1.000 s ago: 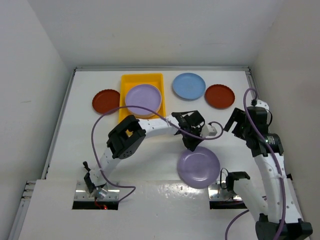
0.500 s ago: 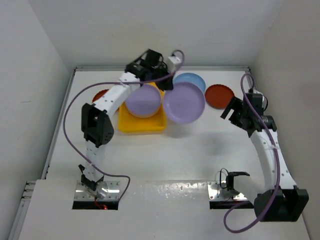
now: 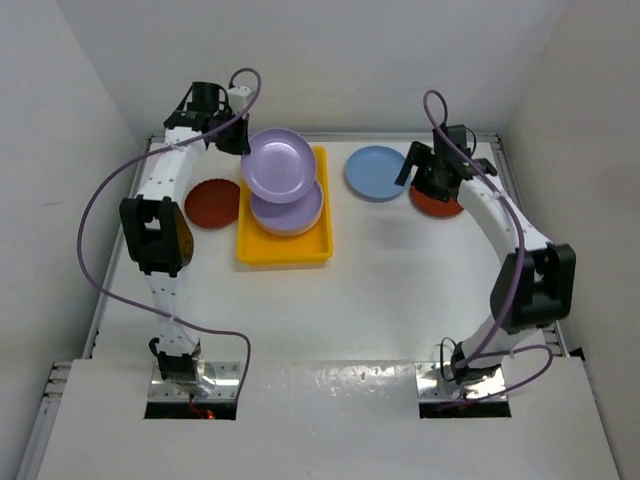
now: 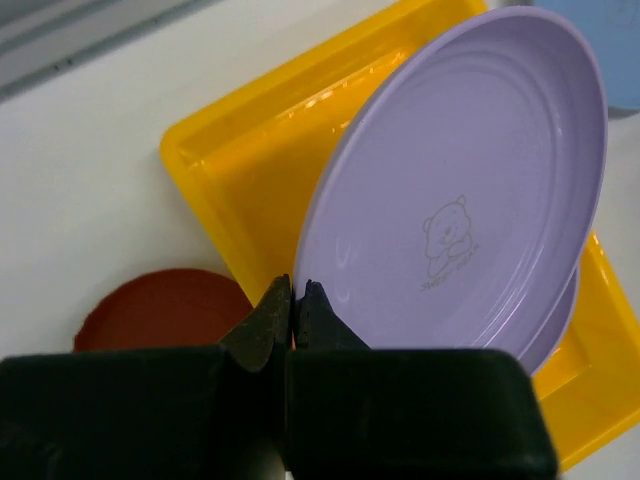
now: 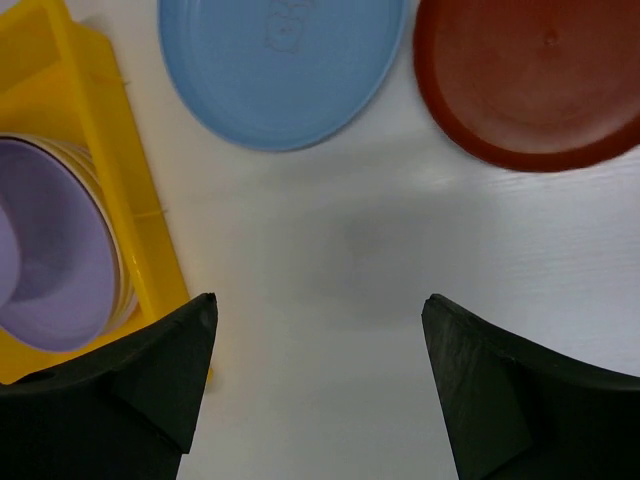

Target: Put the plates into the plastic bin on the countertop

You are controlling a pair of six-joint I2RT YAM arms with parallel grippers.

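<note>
The left claw (image 4: 293,292) is pinched tight on the rim of 1 lilac plate (image 4: 460,200), holding it tilted over the bin (image 4: 225,165) where a 2nd lilac plate (image 3: 297,214) lies, while the right claw (image 5: 318,305) gapes wide and empty above the countertop (image 5: 330,250), near the blue plate (image 5: 280,60) and a red plate (image 5: 530,80).

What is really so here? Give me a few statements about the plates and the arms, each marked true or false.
1. The left fingers pinch a lilac plate by its rim, tilted over the yellow bin. True.
2. The right fingers hold the light blue plate. False: they are open and empty.
3. The light blue plate lies in the bin. False: it lies on the countertop, beside the bin.
4. A second lilac plate already lies in the bin. True.
</note>
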